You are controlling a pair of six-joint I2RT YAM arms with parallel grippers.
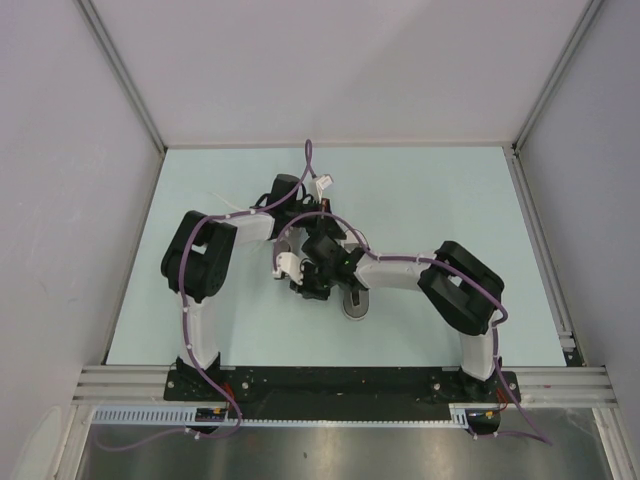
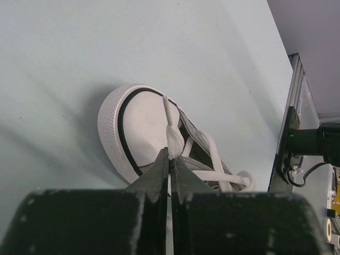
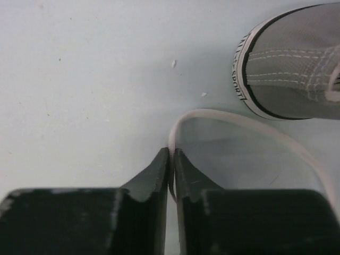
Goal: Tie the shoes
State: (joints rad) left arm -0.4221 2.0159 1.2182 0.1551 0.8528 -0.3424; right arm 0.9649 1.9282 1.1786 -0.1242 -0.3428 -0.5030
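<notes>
Left wrist: left gripper [image 2: 170, 159] clamped on white lace [image 2: 169, 114] of shoe [image 2: 119, 127]; right gripper [image 3: 171, 159] clamped on lace loop [image 3: 239, 119]. Laces judged limp, light, slippery; pinch near tips.

A pale green bench [image 1: 450, 200] is being enclosed on three sides by plain grey walls [image 1: 330, 60]. Two black-and-white arms are being held folded over its middle. The left arm [image 1: 205, 260] and the right arm [image 1: 455, 290] are both being bent inward, with their wrists close together. One shoe [image 1: 356, 308] is being largely hidden beneath the right arm, only a white sole edge and some grey showing. Purple cables [image 1: 183, 300] are being carried along both arms. Both bases are being borne by a black plate [image 1: 340, 380] at the near edge.
</notes>
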